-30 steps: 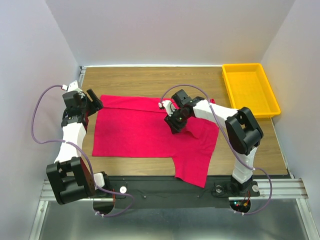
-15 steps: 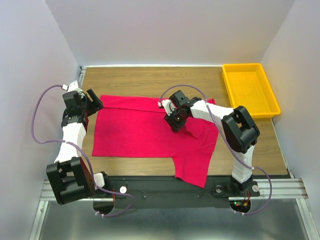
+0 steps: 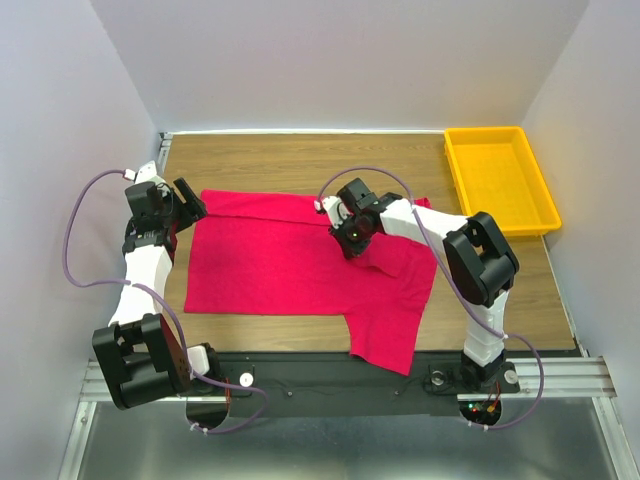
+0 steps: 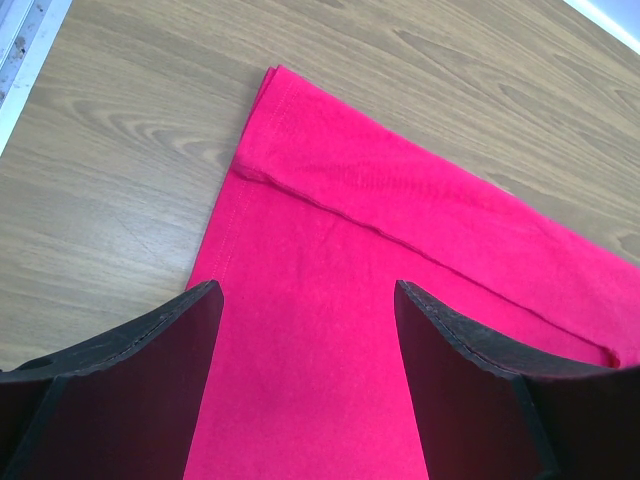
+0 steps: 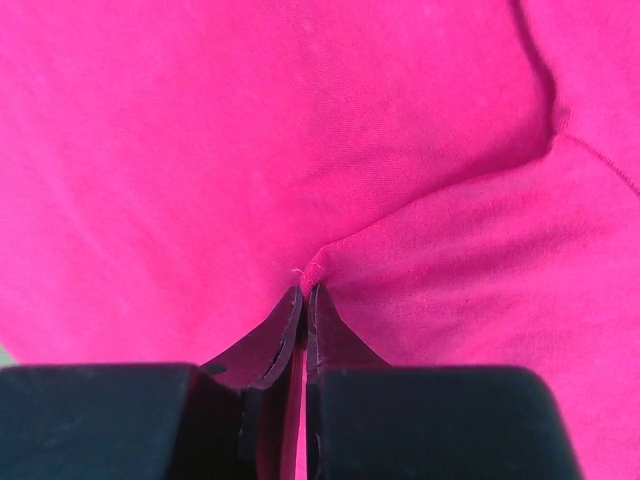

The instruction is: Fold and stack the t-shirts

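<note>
On the desk (image 3: 300, 160), the crimson t-shirt (image 3: 280, 265) lies spread out.
Right end effector (image 5: 303, 297) grasps a pinch of its cloth; left end effector (image 4: 305, 295) hangs released above its far-left corner.

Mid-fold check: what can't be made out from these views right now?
- Right wrist: t-shirt fills the frame; how many layers the right gripper pinches cannot be told.
- Top view: that gripper's own body hides the pinch.
- Left wrist: left gripper fingers cover the near cloth; frame edges cut off the rest of the shirt.
</note>
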Available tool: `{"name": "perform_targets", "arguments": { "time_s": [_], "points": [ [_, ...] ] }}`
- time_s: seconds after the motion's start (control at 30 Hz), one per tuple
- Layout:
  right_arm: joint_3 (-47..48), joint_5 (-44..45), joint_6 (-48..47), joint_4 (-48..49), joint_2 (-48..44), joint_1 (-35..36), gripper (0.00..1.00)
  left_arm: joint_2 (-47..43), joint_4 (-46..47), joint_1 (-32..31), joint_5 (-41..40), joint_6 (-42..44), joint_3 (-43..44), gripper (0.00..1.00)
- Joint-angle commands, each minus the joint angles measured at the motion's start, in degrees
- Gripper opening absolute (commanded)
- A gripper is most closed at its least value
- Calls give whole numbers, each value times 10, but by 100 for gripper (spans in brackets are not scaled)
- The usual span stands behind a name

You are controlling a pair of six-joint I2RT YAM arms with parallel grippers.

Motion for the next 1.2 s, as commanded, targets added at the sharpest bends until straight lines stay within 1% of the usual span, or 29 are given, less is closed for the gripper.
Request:
{"name": "perform_targets", "arguments": {
  "time_s": [0.0,0.23,0.27,0.3,0.33,0.43,0.47,0.53,0.57,0.63,0.67,0.77,0.87,0.9,0.97,1.0,1.03,1.07,1.17],
  "points": [
    [36,-31,17,5,-10,10,4,-8,24,3,5,2,-6,81],
    [60,-59,33,-2,13,14,5,-8,24,3,2,2,-7,81],
    [61,-60,34,-2,15,14,8,-8,24,3,2,2,-7,81],
    [63,-62,33,-3,16,14,12,-8,24,2,3,3,-7,81],
    [64,-63,33,-4,16,14,20,-8,23,2,3,3,-7,81],
    [63,-73,25,-8,12,14,31,-8,23,3,2,3,-7,81],
    [62,-76,23,-8,6,14,33,-8,23,3,2,3,-7,81],
    [59,-81,13,-13,-2,14,34,-7,23,3,3,3,-5,81],
    [57,-81,9,-15,-12,14,37,-7,23,3,3,3,-6,81],
    [51,-78,-4,-18,-24,14,38,-7,23,3,2,3,-6,81],
    [48,-77,-9,-20,-42,12,41,-8,23,3,2,3,-6,81],
    [38,-77,-23,-24,-66,-4,41,-8,23,2,2,4,-6,81],
    [32,-74,-9,-23,-85,-68,40,-8,23,2,1,3,-5,81],
    [32,-74,-1,-19,-88,-118,40,-8,23,3,2,3,-5,81],
    [28,-69,10,-10,-94,-168,40,-8,23,3,3,2,-5,81],
    [25,-59,22,7,-96,-213,40,-7,24,3,6,2,-5,81],
    [24,-39,28,18,-98,-233,41,-7,24,3,8,2,-5,81],
    [24,-34,31,25,-97,-269,42,-4,24,3,8,0,-5,81],
    [41,-16,36,47,-72,-322,45,-1,28,2,10,-1,-4,81]
  ]
}}
